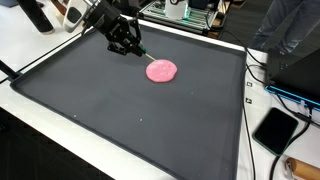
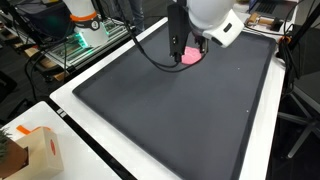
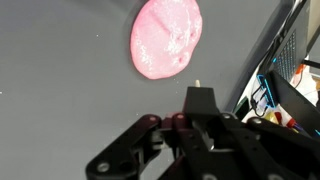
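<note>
The hand (image 1: 126, 40) is clenched on a thin stick (image 3: 199, 98) whose pale tip points at the pink disc (image 1: 161, 70). The disc lies flat on the dark mat (image 1: 120, 115) covering the desk (image 1: 40, 50), toward the mat's far edge in an exterior view. In the wrist view the tip stands just beside the disc's rim, short of it. We advise a slow, shallow approach with a firm grip, so the tip does not drag the soft-looking disc.
</note>
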Robot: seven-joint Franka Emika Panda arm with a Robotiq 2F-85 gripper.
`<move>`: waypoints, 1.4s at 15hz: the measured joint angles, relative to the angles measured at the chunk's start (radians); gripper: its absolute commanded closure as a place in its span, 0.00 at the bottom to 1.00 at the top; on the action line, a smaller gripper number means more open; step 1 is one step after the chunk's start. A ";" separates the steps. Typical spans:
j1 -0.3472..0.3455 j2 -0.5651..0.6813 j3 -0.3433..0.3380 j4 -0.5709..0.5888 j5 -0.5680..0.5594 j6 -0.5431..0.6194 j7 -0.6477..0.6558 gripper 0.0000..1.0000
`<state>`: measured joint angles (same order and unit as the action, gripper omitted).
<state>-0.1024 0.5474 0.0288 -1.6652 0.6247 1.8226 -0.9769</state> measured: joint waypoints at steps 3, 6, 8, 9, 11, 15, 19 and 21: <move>0.033 -0.005 0.014 0.027 -0.087 0.000 0.068 0.96; 0.062 -0.009 0.032 0.053 -0.183 0.001 0.135 0.96; 0.082 -0.011 0.043 0.070 -0.245 0.001 0.176 0.96; 0.091 -0.014 0.048 0.076 -0.275 0.002 0.194 0.96; 0.111 -0.020 0.056 0.086 -0.333 0.004 0.229 0.96; 0.150 -0.036 0.074 0.093 -0.442 0.025 0.291 0.96; 0.185 -0.048 0.086 0.093 -0.535 0.045 0.351 0.85; 0.186 -0.049 0.094 0.093 -0.539 0.045 0.353 0.85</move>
<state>0.0832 0.4988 0.1230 -1.5720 0.0859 1.8675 -0.6236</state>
